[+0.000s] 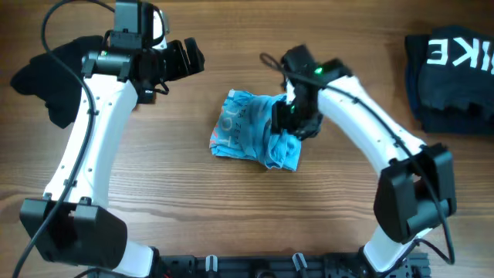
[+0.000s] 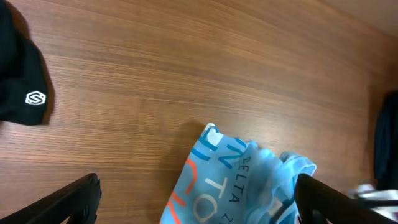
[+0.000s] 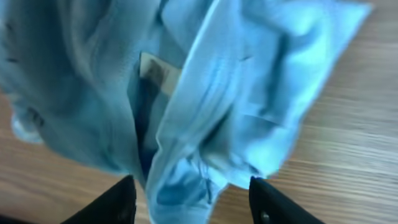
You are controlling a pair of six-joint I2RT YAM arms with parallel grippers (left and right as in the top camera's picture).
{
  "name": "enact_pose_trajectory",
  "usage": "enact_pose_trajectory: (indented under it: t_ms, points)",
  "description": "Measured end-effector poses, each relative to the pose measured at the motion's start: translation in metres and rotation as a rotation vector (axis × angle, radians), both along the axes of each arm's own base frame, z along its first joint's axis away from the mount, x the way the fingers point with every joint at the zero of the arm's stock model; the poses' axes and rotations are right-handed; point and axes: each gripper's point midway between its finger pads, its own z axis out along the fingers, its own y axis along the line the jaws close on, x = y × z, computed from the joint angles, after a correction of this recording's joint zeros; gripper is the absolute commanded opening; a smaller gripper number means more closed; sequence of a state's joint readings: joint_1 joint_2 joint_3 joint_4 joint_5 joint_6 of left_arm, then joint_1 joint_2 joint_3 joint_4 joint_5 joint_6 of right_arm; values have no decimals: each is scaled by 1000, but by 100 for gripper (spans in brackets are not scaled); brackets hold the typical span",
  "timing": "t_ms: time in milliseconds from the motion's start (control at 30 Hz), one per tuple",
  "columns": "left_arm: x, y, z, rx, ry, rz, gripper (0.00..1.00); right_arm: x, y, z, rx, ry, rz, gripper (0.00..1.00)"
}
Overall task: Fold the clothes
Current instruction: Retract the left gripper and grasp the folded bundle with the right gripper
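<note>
Wood-grain bench (image 1: 231, 212); crumpled blue shirt (image 1: 251, 127) lies near its middle. Left of the shirt, well apart: black garment (image 1: 38, 73) with a small white logo, partly covered by the left arm. Right of the shirt, well apart: dark garment (image 1: 451, 69) with white letters "IKE", cut off by the frame edge. Right pincer (image 1: 296, 116) sits over the shirt's right part, fingers spread with a cloth fold between them; contact cannot be told because the wrist view is blurred. Left pincer (image 1: 189, 58) is up-left of the shirt, spread, holding nothing. Shirt print only partly legible.
</note>
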State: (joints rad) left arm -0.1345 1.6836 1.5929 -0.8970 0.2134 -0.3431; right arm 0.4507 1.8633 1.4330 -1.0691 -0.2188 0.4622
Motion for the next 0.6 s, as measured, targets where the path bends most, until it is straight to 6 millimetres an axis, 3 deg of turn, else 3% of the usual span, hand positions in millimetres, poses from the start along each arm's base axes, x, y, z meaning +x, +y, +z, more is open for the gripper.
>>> enact_pose_trajectory:
  t_ms: [100, 233, 467, 533, 600]
  points:
    - [0, 0, 0, 0, 0, -1, 100, -7, 9, -10, -18, -3, -11, 51]
    - [0, 0, 0, 0, 1, -1, 100, 5, 9, -11, -41, -59, -46, 45]
    - [-2, 0, -1, 1, 9, -1, 100, 24, 2, -15, -95, -138, -68, 44]
    - [-3, 0, -2, 3, 17, 0, 100, 25, -1, -24, -119, -129, -69, 36]
    - [-4, 0, -3, 3, 20, -1, 100, 25, -5, -35, -153, -113, -71, 18]
